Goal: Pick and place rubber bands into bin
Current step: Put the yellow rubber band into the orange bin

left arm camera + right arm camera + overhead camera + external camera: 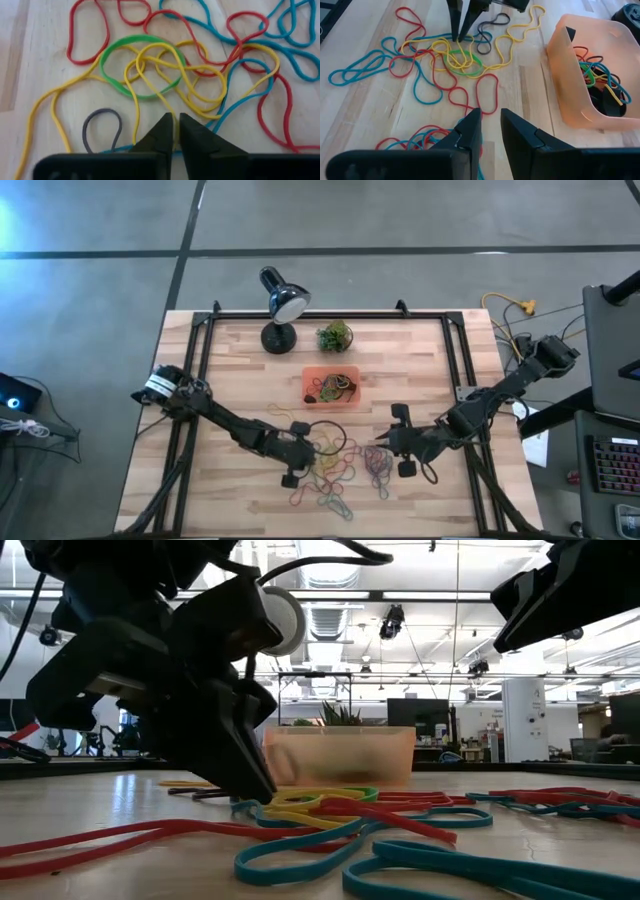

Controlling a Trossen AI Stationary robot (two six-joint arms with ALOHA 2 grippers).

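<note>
Butcher-block table [240,390] on a grey concrete floor; the low view shows an open office with ceiling lights behind. No readable writing or brand marks anywhere; the white band on the left arm's base is too small to read. A black desk lamp [280,305] and a small green plant ball [335,335] sit at the far edge. The bin [331,387] lies just in front of the plant, already holding a few bands and a dark object. The rubber bands [335,472] are spread loose on the near half of the table, well in front of the bin: red, blue, yellow, green and one grey loop. The left arm reaches in low from the left edge, and the left gripper [176,131] is tipped down onto the pile with its fingers pinched nearly closed on a yellow band [150,75]. The right arm comes in from the right edge; the right gripper [490,122] hovers over the right side of the pile, fingers parted, holding nothing.
</note>
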